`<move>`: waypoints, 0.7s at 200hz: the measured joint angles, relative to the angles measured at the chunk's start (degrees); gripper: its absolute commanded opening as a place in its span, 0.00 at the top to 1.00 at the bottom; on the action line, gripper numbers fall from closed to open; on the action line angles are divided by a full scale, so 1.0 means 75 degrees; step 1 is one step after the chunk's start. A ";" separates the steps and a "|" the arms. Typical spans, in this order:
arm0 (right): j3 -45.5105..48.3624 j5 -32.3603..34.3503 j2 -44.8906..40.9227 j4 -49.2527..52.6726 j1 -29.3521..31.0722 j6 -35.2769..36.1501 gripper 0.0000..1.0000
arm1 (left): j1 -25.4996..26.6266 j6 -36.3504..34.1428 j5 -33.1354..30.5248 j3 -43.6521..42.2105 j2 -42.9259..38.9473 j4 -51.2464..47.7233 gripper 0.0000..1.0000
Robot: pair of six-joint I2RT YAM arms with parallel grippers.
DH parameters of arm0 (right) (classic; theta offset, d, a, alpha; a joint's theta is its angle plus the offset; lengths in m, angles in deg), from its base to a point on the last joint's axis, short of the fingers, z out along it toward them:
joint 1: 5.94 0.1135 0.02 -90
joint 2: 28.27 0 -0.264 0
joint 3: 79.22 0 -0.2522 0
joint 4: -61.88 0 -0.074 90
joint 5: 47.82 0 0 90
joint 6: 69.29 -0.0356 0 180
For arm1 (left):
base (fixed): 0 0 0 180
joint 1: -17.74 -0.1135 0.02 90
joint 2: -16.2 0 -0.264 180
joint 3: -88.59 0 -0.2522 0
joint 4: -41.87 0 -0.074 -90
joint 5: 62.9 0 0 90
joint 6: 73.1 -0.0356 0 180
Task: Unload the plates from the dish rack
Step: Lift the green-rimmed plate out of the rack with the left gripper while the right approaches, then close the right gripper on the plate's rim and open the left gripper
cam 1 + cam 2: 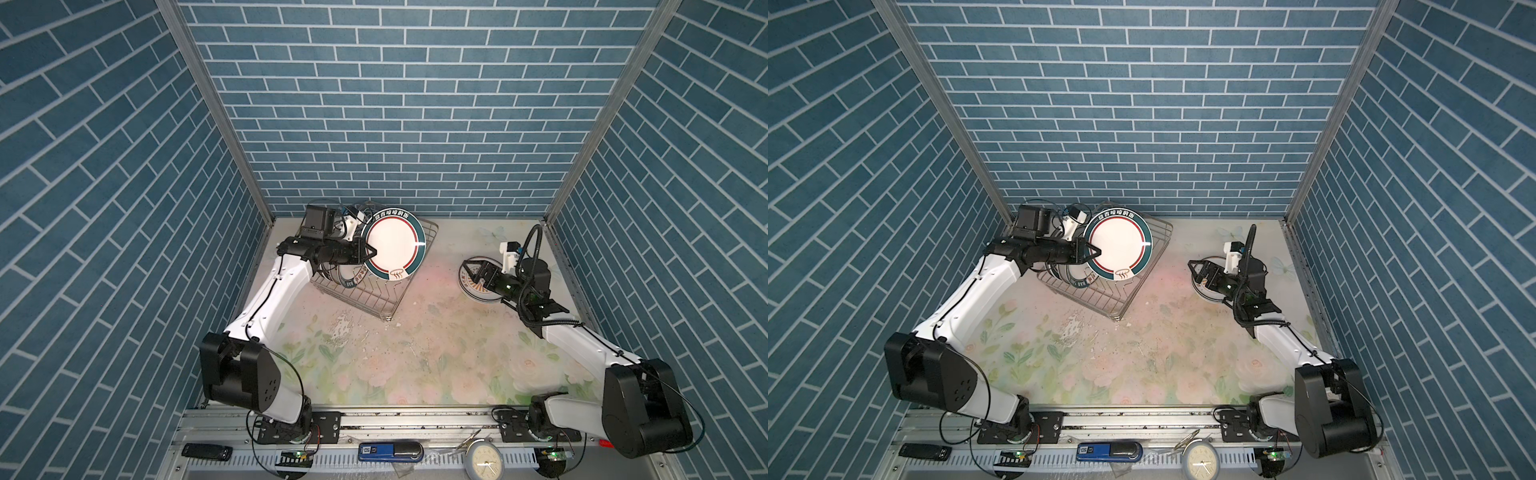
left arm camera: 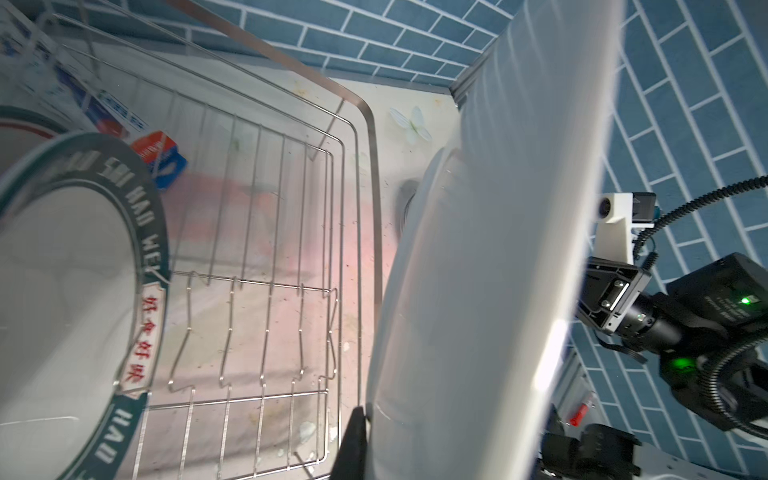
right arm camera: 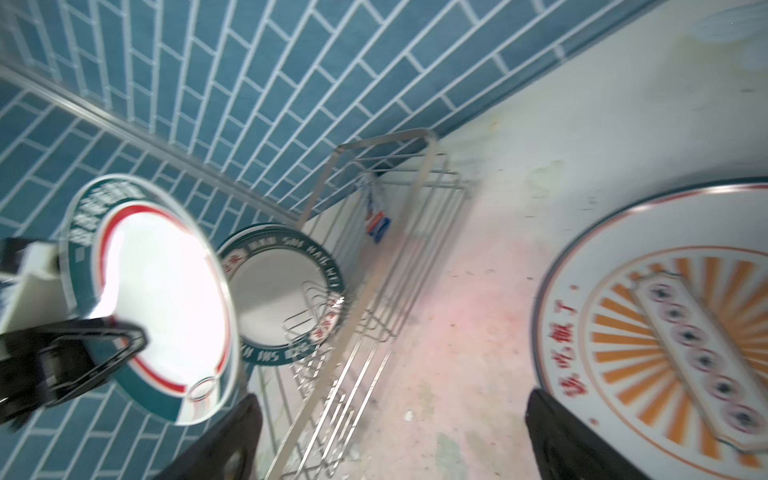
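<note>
Your left fingers (image 1: 370,251) pinch the rim of a round white teal-rimmed plate (image 1: 395,245), held tilted above the silver wire dish rack (image 1: 374,301) at eleven o'clock so it clears the dividers. Your right fingers (image 3: 557,440) gape over the flat white orange-sunburst plate (image 3: 665,332) at two o'clock, probably the drop-off.

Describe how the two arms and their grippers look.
Both are built alike: white link shells, bulky black joint housings. Thin black cables run along the left arm and right arm; a ribbed black hose loops at the right wrist. The left gripper and right gripper are black with open-framed triangular fingers.
</note>
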 measured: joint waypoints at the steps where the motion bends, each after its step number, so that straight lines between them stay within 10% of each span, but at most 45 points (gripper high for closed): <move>1: 0.0000 -0.0020 0.0006 -0.0029 0.0012 -0.0006 0.01 | 0.0003 0.0012 0.0017 -0.0006 0.0003 0.0006 1.00; 140: 0.0358 -0.1204 0.0825 -0.3284 0.0533 -0.1253 0.17 | 0.1003 0.0979 0.1008 -0.0122 0.0764 0.0417 1.00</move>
